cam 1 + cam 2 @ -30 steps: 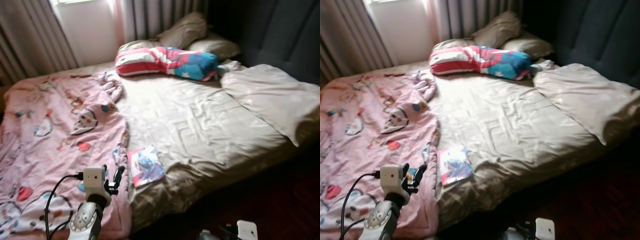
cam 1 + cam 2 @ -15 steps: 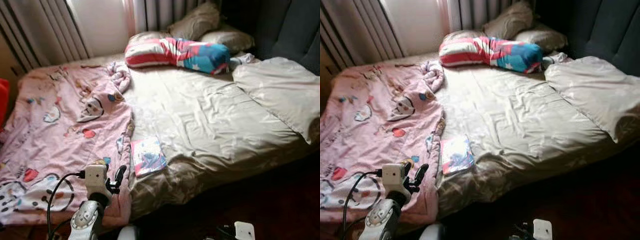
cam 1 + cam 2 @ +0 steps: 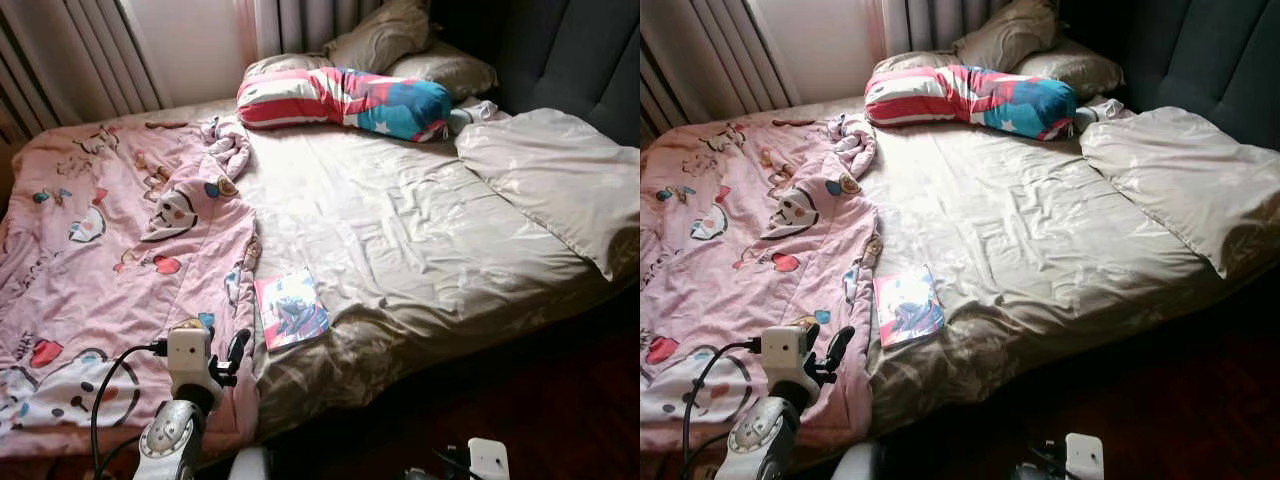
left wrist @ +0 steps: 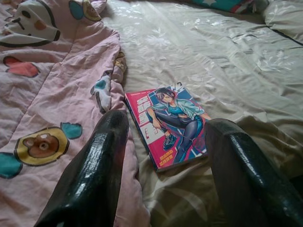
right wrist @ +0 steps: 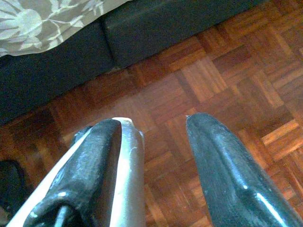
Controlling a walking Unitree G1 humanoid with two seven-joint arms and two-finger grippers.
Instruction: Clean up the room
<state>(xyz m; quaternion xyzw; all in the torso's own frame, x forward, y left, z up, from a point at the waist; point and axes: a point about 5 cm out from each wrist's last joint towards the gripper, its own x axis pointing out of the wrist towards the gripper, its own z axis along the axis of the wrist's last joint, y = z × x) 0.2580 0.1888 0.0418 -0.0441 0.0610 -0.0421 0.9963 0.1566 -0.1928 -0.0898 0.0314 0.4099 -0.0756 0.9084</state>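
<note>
The left gripper (image 4: 163, 156), its fingers spread and holding nothing, is hovering near the bed's near edge, while the comic book (image 3: 291, 307) is lying just beyond and slightly right of it, long axis running near-to-far, beside the pink blanket (image 3: 110, 250).

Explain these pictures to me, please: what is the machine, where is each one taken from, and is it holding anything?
It is a walking humanoid robot tidying a bedroom. Two pictures come from cameras in its head, looking down at a bed. The other two come from cameras on its wrists, looking along each pair of black fingers. On the bed lie a pink cartoon blanket, a striped red and blue pillow, beige pillows and a comic book near the edge. The left gripper is raised toward the comic book, fingers open, holding nothing. The right gripper hangs open over the wooden floor.
</note>
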